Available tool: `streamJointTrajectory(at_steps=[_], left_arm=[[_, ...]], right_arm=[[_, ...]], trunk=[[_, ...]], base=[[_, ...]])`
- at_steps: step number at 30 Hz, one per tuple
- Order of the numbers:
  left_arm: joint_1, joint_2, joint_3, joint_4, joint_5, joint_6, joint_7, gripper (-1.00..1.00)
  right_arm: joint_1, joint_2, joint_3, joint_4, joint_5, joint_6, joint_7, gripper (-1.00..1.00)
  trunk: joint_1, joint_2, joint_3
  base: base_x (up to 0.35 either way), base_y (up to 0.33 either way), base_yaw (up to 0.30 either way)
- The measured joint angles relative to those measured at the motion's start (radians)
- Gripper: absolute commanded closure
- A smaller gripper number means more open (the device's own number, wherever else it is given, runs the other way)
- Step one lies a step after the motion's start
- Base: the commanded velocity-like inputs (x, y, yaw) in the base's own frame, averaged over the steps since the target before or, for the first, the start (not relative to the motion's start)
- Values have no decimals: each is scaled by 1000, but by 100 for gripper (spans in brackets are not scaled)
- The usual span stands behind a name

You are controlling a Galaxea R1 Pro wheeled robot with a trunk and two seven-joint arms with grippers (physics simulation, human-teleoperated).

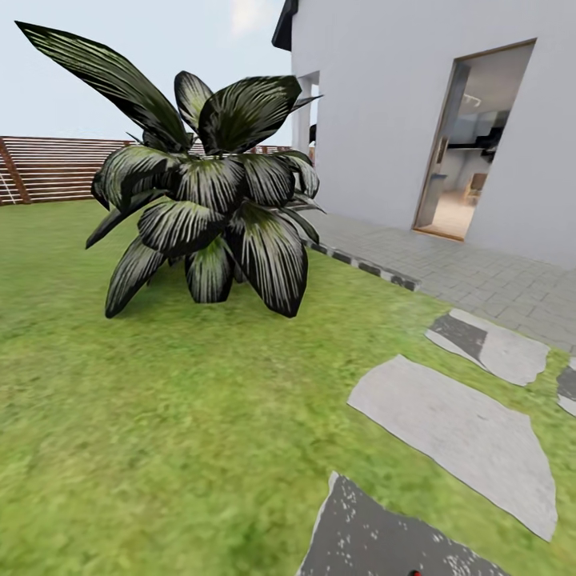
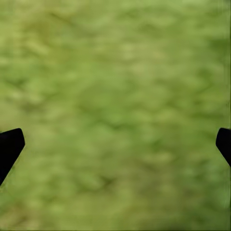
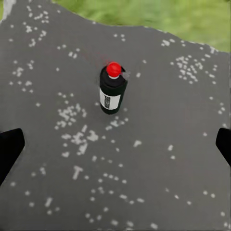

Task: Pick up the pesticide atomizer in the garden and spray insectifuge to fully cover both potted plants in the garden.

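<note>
The pesticide atomizer [image 3: 113, 91] stands upright on a dark speckled stepping stone [image 3: 159, 159]; it is a dark bottle with a white label strip and a red top. My right gripper [image 3: 115, 144] hovers above it, open, its dark fingertips [image 3: 10, 147] wide apart with nothing between them. In the head view only the bottle's red top [image 1: 414, 572] peeks in at the bottom edge. One potted plant [image 1: 212, 192], a rosette of broad pointed leaves, sits on the lawn ahead; its pot is hidden. My left gripper [image 2: 115, 142] is open over bare grass.
Pale stepping stones [image 1: 460, 432] cross the lawn at the right. Grey paving [image 1: 480, 272] runs along a white house wall with an open doorway [image 1: 472, 144]. A brown slat fence [image 1: 48, 168] closes the far left. Grass [image 1: 160, 416] lies between me and the plant.
</note>
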Motion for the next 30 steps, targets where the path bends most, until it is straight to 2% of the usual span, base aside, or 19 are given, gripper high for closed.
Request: streamJointTrajectory(at_steps=[17, 30], left_arm=[[1, -3, -1, 0, 6, 0, -3, -100], [1, -3, -1, 0, 7, 0, -3, -100]], right_arm=[[0, -1, -5, -1, -1, 3, 1, -100], [0, -1, -4, -2, -1, 3, 3, -100]], trunk=[[0, 0, 0], [0, 0, 0]], base=[[248, 248, -12], [245, 252, -238]])
